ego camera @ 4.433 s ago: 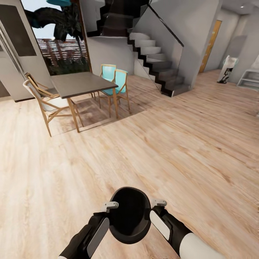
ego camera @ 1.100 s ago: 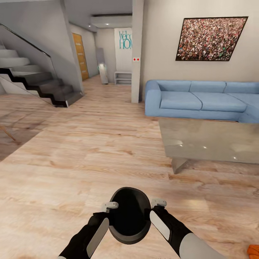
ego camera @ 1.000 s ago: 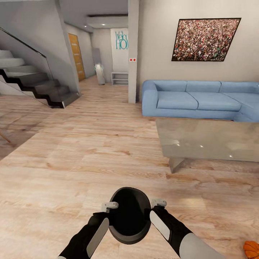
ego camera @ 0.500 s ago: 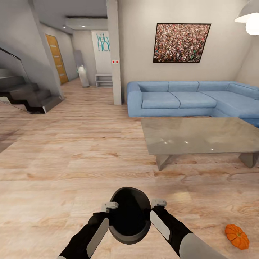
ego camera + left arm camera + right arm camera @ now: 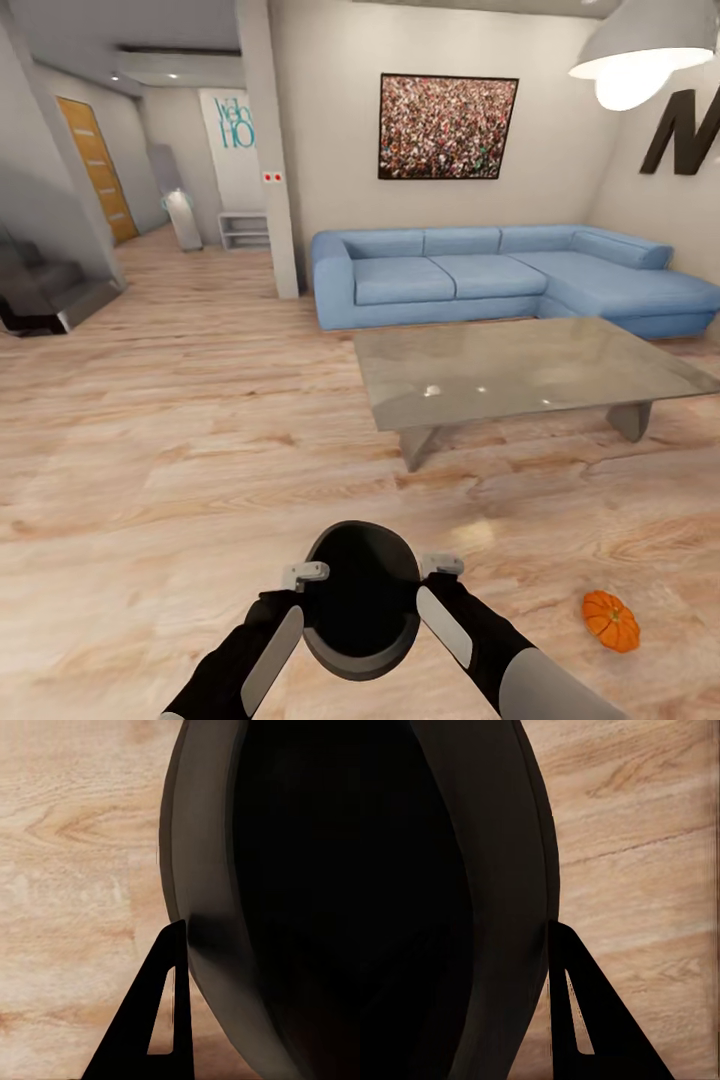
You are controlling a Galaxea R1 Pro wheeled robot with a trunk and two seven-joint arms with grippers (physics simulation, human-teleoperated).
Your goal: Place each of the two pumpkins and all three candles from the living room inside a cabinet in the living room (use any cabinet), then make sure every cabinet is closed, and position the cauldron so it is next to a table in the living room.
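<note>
- The cauldron [image 5: 361, 600], short of the coffee table [image 5: 520, 372], is pinched between left fingers [image 5: 306, 573] and right fingers [image 5: 441, 565]; uneven pressure risks slipping.
- The pumpkin [image 5: 611, 620] lies on the floor before the coffee table; driving forward risks striking it.

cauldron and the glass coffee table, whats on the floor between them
In the head view only bare wooden floor lies between the cauldron and the coffee table; the pumpkin sits off to the right.

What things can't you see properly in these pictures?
- Inside the cauldron, head view: all black, so whether anything is in it cannot be told.
- Left gripper and right gripper: the cauldron's wall hides how the fingers sit on it.
- Lettering on the far wall, head view: cut off by the pillar.
- Big dark letter, head view: cut by the picture's edge.
</note>
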